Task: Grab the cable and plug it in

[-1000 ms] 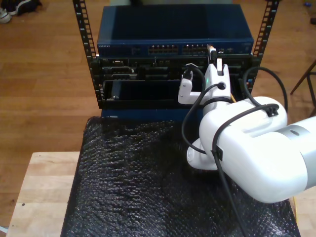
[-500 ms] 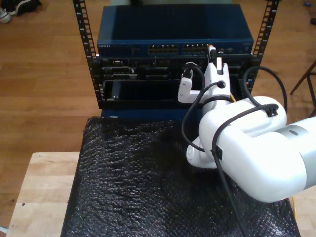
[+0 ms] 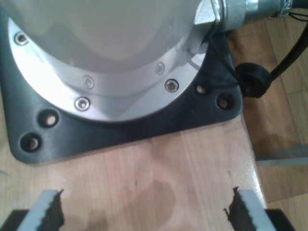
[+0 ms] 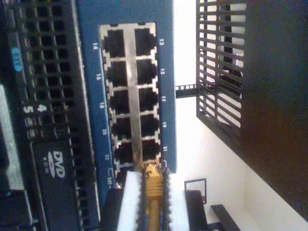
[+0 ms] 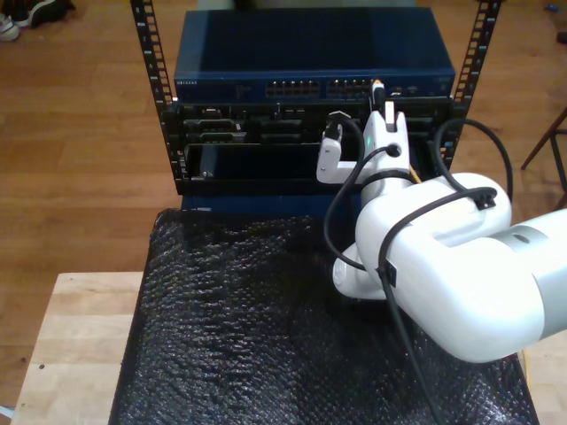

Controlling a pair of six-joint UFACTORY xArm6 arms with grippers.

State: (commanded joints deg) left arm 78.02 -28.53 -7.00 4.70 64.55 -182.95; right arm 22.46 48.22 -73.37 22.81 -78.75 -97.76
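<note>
My second pincer [image 4: 144,211] squeezes the cable [image 4: 153,211] tight, its plug [image 4: 152,179] pointing straight at the blue switch [image 4: 166,72], just short of the last ports [image 4: 134,149]. My first pincer [image 3: 144,211] is spread apart over a wooden bench [image 3: 144,173]

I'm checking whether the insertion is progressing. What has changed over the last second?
My second gripper, shut on the cable, has crept toward the blue switch and slightly toward the exterior view's left; the plug now sits at the end ports of the right-hand port block. The switch, rack and black mat stayed put.
</note>
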